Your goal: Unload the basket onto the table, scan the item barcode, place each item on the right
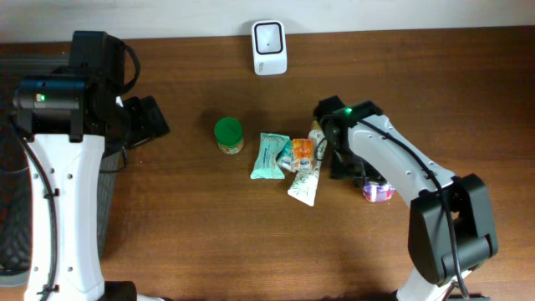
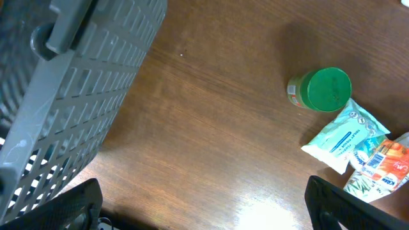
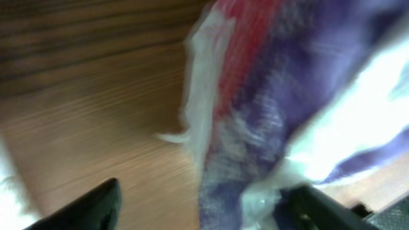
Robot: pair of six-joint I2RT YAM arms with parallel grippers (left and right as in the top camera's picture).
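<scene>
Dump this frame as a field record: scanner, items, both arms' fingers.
scanner: white, apart from the items
items: green-lidded jar, teal pouch, orange packet, white tube, clustered together
left fingers: open, empty, beside grey basket
right fingers: open, purple packet between them, blurred

The premises presented as a robotics test bench dressed as a shop checkout. A white box-shaped barcode scanner [image 1: 269,48] stood at the far edge of a dark brown wooden table [image 1: 209,242]. A grey plastic lattice basket [image 2: 70,96] sat at left. A green-lidded jar [image 1: 228,135] and printed foil sachets [image 1: 267,156] lay centrally between a white-and-black left robot arm [image 1: 58,209] and a matching right robot arm [image 1: 401,163].
</scene>
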